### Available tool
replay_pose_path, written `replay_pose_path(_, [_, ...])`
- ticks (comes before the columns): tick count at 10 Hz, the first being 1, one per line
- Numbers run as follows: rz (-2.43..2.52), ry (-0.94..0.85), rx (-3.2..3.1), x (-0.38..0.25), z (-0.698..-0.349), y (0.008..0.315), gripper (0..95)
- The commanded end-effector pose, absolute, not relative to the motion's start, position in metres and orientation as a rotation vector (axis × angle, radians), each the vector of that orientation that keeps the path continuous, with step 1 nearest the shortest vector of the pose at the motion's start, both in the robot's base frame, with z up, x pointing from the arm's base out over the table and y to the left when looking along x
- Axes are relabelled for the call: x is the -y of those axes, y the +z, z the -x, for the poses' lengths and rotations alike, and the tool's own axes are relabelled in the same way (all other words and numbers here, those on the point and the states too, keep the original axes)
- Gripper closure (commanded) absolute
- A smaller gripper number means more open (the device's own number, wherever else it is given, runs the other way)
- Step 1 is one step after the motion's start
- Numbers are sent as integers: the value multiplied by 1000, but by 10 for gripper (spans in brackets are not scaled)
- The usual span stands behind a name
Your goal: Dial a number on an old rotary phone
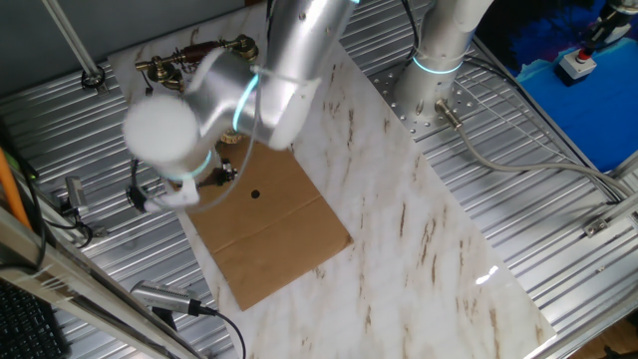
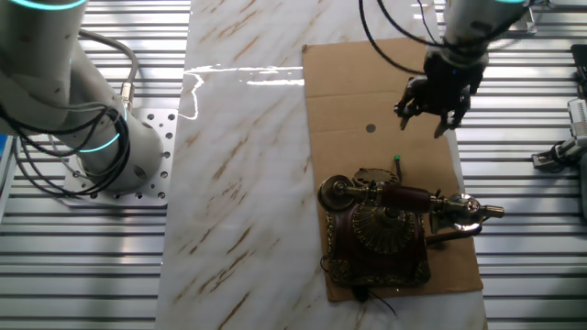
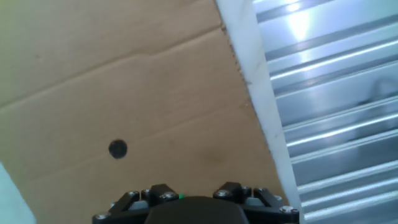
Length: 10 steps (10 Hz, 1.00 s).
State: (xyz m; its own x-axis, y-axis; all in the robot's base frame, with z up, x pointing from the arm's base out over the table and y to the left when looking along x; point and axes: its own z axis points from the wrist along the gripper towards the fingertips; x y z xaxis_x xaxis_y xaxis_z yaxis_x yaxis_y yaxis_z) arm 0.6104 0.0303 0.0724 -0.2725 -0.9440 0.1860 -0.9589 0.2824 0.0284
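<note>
The old rotary phone [image 2: 381, 229] sits at the near end of a brown cardboard sheet [image 2: 367, 82]. It has a dark red body, gold trim, a round dial and a brass-ended handset lying across it. In one fixed view the phone [image 1: 194, 58] is partly hidden behind my arm. My gripper [image 2: 429, 124] hovers above the cardboard beyond the phone and does not touch it. A small green tip [image 2: 398, 163] shows between gripper and phone. In the hand view only the gripper's black knuckles [image 3: 159, 193] and a green speck [image 3: 180, 197] show, above cardboard with a black dot [image 3: 117, 149].
The cardboard lies on a white marble slab [image 2: 238, 137] set on a ribbed metal table [image 2: 523, 73]. The arm's base [image 2: 101, 137] stands beside the slab. A white box with a red button [image 1: 576, 66] is off to one side.
</note>
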Motion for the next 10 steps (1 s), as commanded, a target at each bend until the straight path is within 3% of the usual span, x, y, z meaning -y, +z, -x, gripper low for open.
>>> replay_pose_path(1, [-1706,317,2257,-32,-608,72,570])
replay_pose_path(6, [-1572,676,1855,-28,-604,74,570])
replay_pose_path(10, [-1583,688,1821,-28,-604,74,570])
